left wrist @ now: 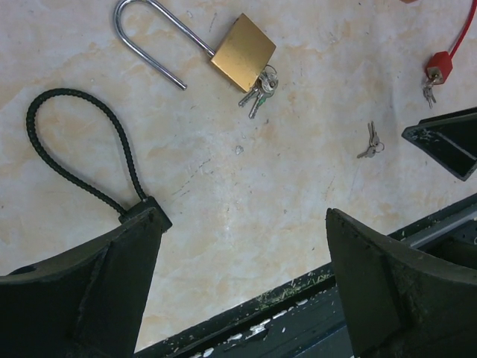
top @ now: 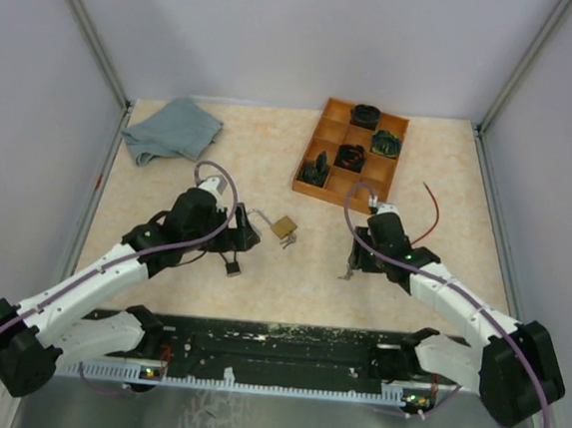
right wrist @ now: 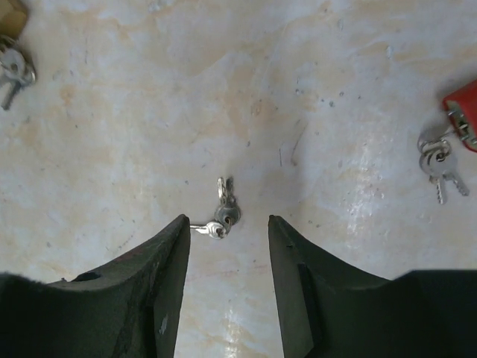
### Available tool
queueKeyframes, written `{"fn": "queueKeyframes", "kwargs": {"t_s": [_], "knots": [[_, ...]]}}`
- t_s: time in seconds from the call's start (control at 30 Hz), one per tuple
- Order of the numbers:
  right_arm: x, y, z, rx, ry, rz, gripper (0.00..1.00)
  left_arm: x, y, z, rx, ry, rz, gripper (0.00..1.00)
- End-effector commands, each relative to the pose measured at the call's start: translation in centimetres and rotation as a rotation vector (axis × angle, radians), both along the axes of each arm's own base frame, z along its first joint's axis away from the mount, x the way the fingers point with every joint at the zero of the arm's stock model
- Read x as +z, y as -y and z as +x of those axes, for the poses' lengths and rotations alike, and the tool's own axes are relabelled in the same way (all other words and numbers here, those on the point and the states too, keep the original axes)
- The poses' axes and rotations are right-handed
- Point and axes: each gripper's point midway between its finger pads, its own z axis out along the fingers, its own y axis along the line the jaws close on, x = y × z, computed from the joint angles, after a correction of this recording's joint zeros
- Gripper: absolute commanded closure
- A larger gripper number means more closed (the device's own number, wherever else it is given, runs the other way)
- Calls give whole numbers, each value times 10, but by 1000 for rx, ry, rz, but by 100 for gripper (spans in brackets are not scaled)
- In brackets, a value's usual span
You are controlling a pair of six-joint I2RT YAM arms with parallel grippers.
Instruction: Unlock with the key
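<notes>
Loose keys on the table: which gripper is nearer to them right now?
Right. The right gripper hangs directly over the loose keys, which lie between its open jaws. The left gripper is well off to their left, beyond the brass padlock.

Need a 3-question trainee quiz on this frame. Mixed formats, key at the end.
1. True or false: the shackle of the brass padlock is closed.
2. What lies on the table between the fingers of the right gripper? A) loose keys B) a screwdriver C) a coin
3. Fill in: the fingers of the left gripper stand ____ (open or shut).

Key: 1 false, one end of the shackle is free of the body; 2 A; 3 open.
</notes>
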Motion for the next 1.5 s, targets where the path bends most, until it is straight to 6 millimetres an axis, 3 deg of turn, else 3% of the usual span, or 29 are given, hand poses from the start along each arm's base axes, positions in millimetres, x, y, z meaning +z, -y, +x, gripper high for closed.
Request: {"fn": "queueKeyframes", "kwargs": {"t_s": [0.0, 0.23, 0.5, 0.73, 0.8, 1.0, 1.23, 1.47], "knots": [[1, -9, -2, 42, -27, -47, 55, 0, 4, -1, -20, 2, -29, 5], [-25, -30, -8, 113, -126, -52, 63, -13, 17, -6, -63, -40, -70, 5], [-34, -33, -4, 116, -130, -70, 72, -17, 23, -10, -90, -62, -92, 5], [-34, -33, -4, 125, -111, -87, 95, -14, 32, -13, -112, -67, -152, 6], [-25, -40, 0, 146, -72, -74, 100, -15, 34, -15, -122, -74, -167, 6], [19, -85, 1, 335, 93, -4, 100, -11, 45, -18, -158, -73, -234, 6], [65, -118, -4, 499, 261, 132, 100, 7, 60, -21, -207, -30, -365, 9], [108, -130, -5, 470, 360, 264, 100, 14, 70, -26, -336, 72, -387, 18]]}}
